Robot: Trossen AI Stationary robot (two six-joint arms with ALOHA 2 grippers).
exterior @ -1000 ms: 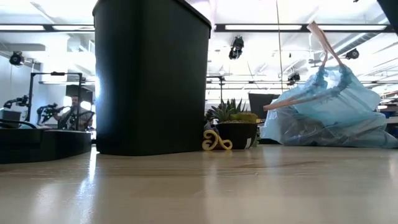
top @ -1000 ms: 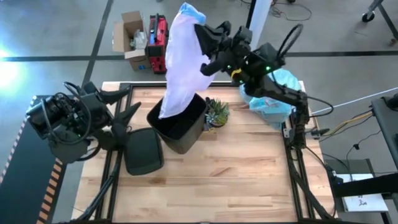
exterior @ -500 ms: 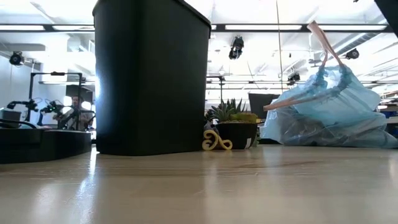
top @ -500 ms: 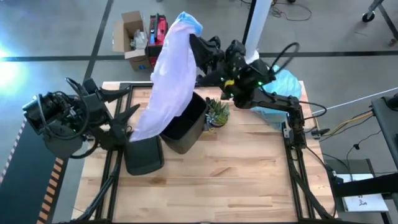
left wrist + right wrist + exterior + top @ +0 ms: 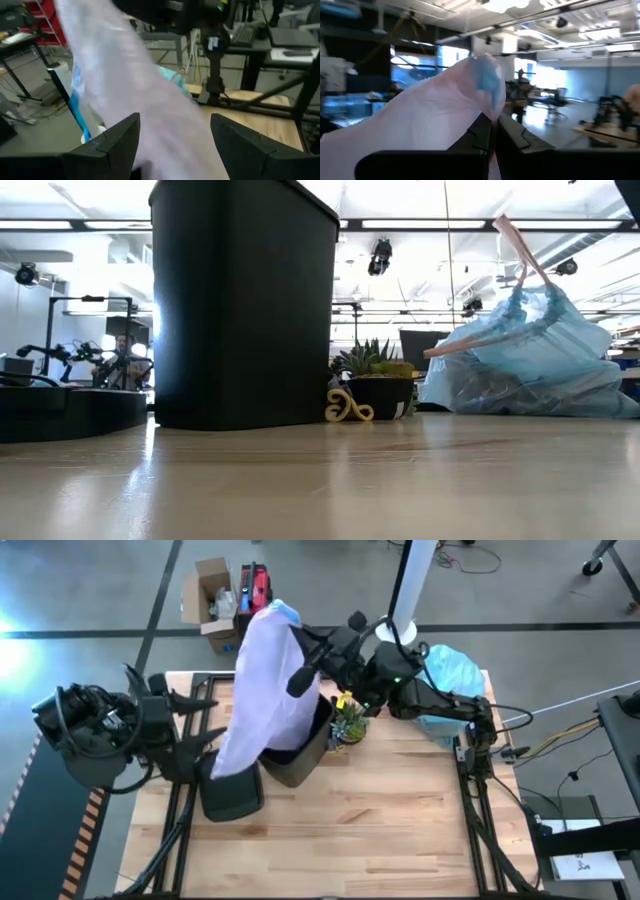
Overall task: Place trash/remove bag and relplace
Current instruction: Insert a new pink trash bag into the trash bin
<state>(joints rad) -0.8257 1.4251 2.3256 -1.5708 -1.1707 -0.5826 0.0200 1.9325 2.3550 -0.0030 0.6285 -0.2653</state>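
Note:
A pinkish-lilac translucent bag (image 5: 262,690) hangs over the black bin (image 5: 300,755), with my right gripper (image 5: 298,640) shut on its upper end. At the table's left, my left gripper (image 5: 215,718) stands open. The lilac bag's lower part (image 5: 165,125) crosses the gap between its fingers; whether it touches them I cannot tell. The light blue-teal bag (image 5: 448,675), bulging, lies on the table's far right corner (image 5: 530,360). The trash bin is in view. My right gripper pinches the lilac bag's gathered upper end (image 5: 485,107) between its two shut fingers; a blue-tinted bulge (image 5: 487,80) stands beyond the tips. The fingers come from the table's right, about level. The bag hangs slack below, lifted clear, its lower end (image 5: 225,762) left of the bin.
The bin (image 5: 245,300) stands upright mid-table. A small potted plant (image 5: 350,720) and a yellow scrolled thing (image 5: 347,406) sit at its right. A dark lid (image 5: 232,790) lies flat at the bin's near left. The table's near half is bare wood (image 5: 380,830).
My right gripper has gone toward the table's left and a little down, rolling its wrist. The lilac bag has swung with it: its lower end has left the bin's mouth and hangs left of the bin, by my left gripper. My left gripper has turned at the wrist.

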